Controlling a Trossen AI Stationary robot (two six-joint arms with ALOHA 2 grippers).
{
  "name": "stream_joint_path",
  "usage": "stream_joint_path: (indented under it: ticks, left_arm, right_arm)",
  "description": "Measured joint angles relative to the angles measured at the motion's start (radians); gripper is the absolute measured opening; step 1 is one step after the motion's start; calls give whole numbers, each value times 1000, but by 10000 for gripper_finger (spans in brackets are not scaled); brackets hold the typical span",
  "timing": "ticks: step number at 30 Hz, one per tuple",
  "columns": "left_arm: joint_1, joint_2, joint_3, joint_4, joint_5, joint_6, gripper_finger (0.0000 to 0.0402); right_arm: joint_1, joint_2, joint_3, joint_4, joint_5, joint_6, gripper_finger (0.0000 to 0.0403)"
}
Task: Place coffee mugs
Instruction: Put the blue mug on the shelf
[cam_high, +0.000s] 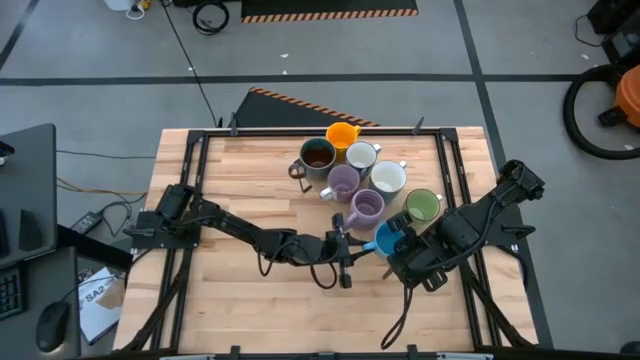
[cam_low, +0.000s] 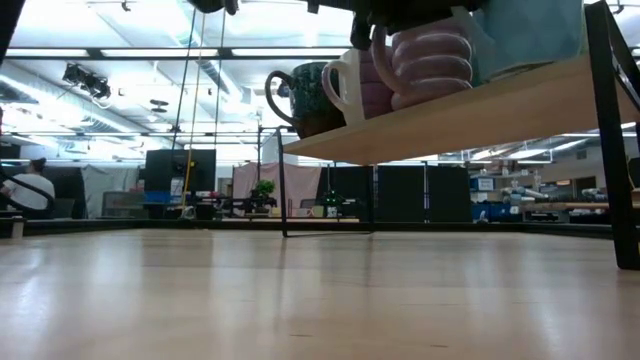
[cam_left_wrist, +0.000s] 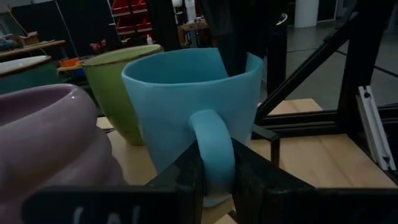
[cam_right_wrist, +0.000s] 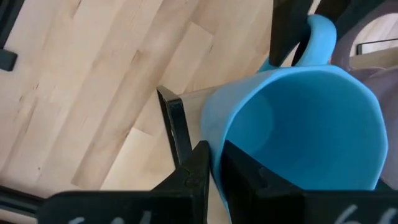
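Blue mug (cam_high: 386, 240) sits upright on a raised shelf above the tabletop, right of centre, at the front end of the mug cluster. Left gripper (cam_left_wrist: 214, 180) is open around its handle, one finger each side. Right gripper (cam_right_wrist: 214, 163) pinches the mug's rim, one finger inside, one outside, on the side opposite the handle. So both grippers are at the same mug. Purple mug (cam_high: 365, 206) sits just behind it, green mug (cam_high: 423, 206) beside it toward the right edge; the rest cluster toward the back edge.
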Motion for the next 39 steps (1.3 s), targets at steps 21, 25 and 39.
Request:
stream_joint_path:
  ticks: [21, 25, 39]
  left_arm:
    - [-3, 0, 0, -10, 39, 0, 183]
    - [-4, 0, -1, -13, 69, 0, 183]
    - [2, 11, -2, -16, 83, 6, 183]
  right_arm:
    - [0, -23, -55, -7, -8, 19, 41]
    - [1, -25, -55, -28, 17, 36, 63]
    - [2, -25, -56, -37, 80, 124, 149]
